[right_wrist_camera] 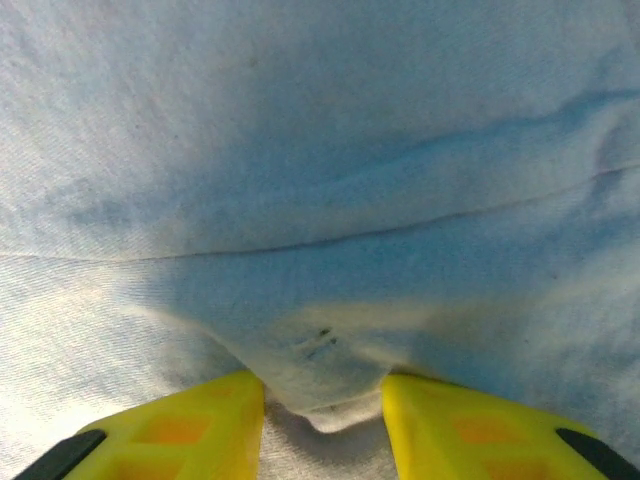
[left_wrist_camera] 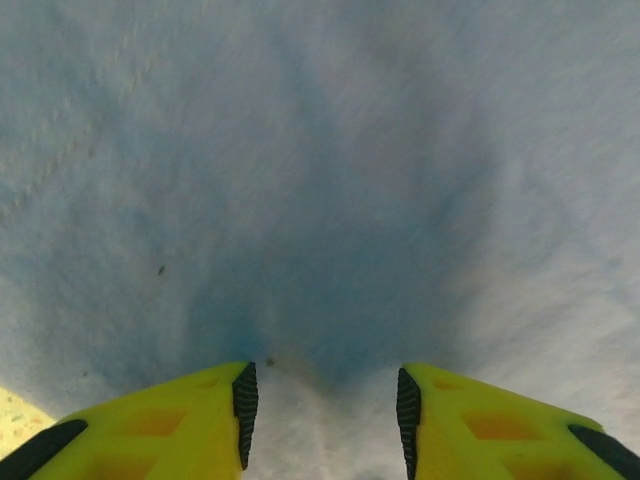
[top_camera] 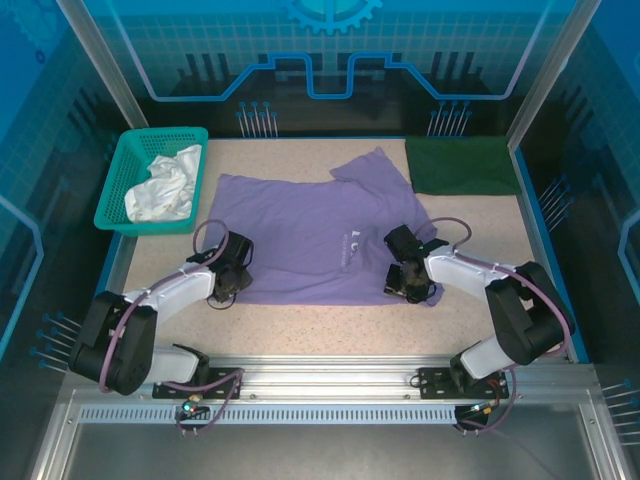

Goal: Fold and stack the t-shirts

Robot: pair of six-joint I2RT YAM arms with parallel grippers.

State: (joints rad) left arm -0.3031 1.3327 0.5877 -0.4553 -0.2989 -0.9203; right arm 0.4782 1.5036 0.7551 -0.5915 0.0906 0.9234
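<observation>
At near hem: right gripper (right_wrist_camera: 322,395) opening around raised fold of purple t-shirt (top_camera: 300,235), spread flat at centre. Left gripper (left_wrist_camera: 320,400) half open over same hem, hold unconfirmed. Cloth likely light, limp, slip-prone; take hem corners. Green t-shirt (top_camera: 462,165) folded, far right.

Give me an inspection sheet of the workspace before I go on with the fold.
Surface: speckled beige table, flat.
Job's things: lavender t-shirt spread mid-table, print up; dark green t-shirt folded at the far right corner.
Clutter: teal basket far left, crumpled white cloth inside.
Hands: left hand open, down on the lavender shirt's near-left edge; right hand opening around a fold at its near-right edge.
Cables: loops along both arms, none seen snagged.
Surroundings: blue panelled enclosure walls; nothing else seen.
</observation>
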